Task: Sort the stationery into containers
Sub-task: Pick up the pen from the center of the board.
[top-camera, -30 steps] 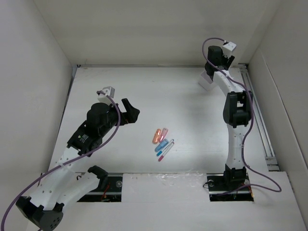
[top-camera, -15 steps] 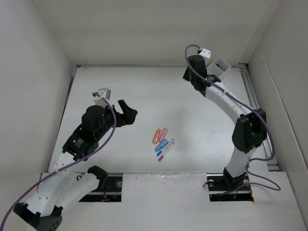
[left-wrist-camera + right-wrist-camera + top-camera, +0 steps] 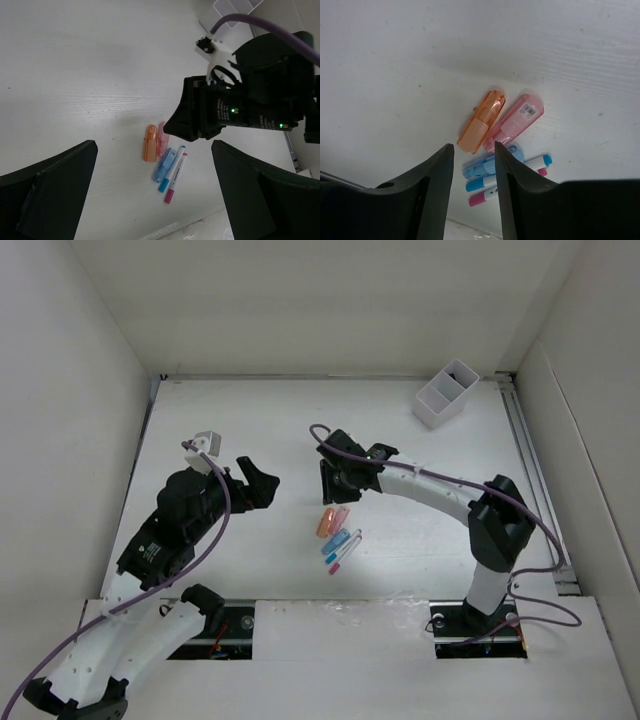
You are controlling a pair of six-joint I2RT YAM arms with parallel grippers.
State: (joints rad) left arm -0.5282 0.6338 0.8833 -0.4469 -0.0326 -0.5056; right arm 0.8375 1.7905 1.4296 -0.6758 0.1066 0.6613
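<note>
The stationery lies in a cluster on the table: an orange piece [image 3: 325, 523], a pink piece [image 3: 342, 516], a blue piece [image 3: 336, 541] and two thin white pens [image 3: 346, 551]. The wrist views show the orange piece [image 3: 481, 121] [image 3: 150, 143], the pink piece [image 3: 514, 121], the blue piece [image 3: 163, 165] and the pens [image 3: 175, 172]. My right gripper [image 3: 333, 483] [image 3: 473, 145] hovers just above the orange piece, open and empty. My left gripper [image 3: 256, 484] [image 3: 154, 145] is open and empty, left of the cluster. The white three-compartment box [image 3: 447, 393] stands at the back right.
The right arm [image 3: 440, 490] stretches across the table from its base to the cluster, and its wrist [image 3: 240, 105] fills the right of the left wrist view. White walls enclose the table on the left, back and right. A metal rail [image 3: 540, 480] runs along the right edge.
The right arm has left the white box at the back right and swung forward and left to just above the stationery. The left arm has shifted slightly.
</note>
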